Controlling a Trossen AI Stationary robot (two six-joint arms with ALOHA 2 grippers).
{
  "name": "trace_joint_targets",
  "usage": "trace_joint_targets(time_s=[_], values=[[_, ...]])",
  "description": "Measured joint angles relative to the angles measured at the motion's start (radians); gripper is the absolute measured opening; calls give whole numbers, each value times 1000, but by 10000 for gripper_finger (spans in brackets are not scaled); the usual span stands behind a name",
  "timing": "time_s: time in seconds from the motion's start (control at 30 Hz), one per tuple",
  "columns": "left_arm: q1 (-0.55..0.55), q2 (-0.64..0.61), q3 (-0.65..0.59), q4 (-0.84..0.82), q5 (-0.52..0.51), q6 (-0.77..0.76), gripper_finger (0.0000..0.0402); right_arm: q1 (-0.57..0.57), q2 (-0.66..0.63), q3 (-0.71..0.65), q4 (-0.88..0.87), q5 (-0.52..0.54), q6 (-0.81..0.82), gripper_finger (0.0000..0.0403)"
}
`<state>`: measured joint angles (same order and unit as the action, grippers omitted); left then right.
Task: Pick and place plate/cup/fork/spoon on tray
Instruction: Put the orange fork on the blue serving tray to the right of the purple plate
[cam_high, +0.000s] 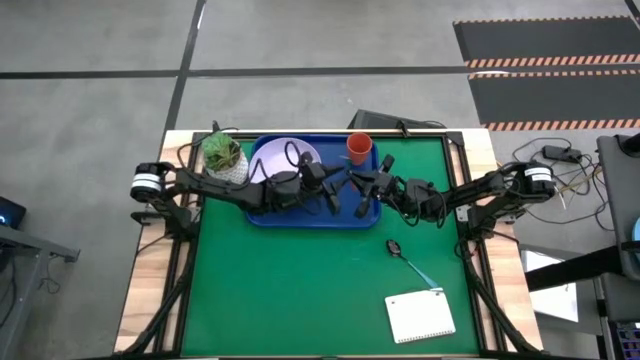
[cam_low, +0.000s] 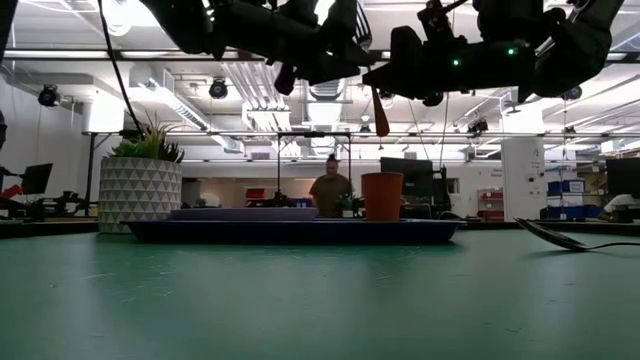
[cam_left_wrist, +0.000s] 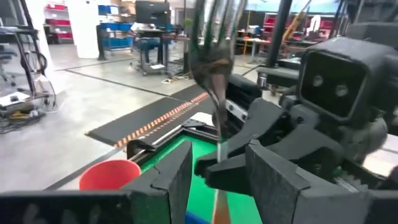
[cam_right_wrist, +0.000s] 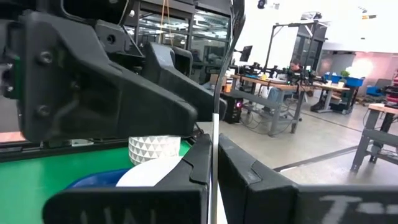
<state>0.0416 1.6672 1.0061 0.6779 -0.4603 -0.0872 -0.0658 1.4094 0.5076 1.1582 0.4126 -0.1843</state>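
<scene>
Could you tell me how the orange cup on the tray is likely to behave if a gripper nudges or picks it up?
The cup looks like small thin plastic, so it is probably light and would slide or tip at a sideways nudge. It stands upright on the blue tray, whose smooth floor likely offers little friction. Being round, it would probably roll if knocked over.

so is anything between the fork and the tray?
Nothing visible. The right gripper holds the fork above the tray, near its right end. The cup sits in the far corner, the plate leftward. The open left gripper hovers beside it.
</scene>
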Motion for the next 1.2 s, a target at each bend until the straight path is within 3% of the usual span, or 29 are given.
trace_joint_targets(time_s=[0.27,0.43,0.57,0.77,1.03,1.2], values=[[2,61,6,207,-3,82,130,0,6,5,-1,2,0,8],[2,98,14,220,-20,88,127,0,6,3,-1,8,0,8],[2,109,14,237,-24,94,97,0,6,3,-1,10,0,8],[2,107,14,231,-24,90,12,0,6,2,-1,43,-15,9],[3,105,13,216,-33,-6,2,0,5,22,-70,46,-31,16],[3,92,13,162,-38,-83,1,0,0,45,-145,44,9,63]])
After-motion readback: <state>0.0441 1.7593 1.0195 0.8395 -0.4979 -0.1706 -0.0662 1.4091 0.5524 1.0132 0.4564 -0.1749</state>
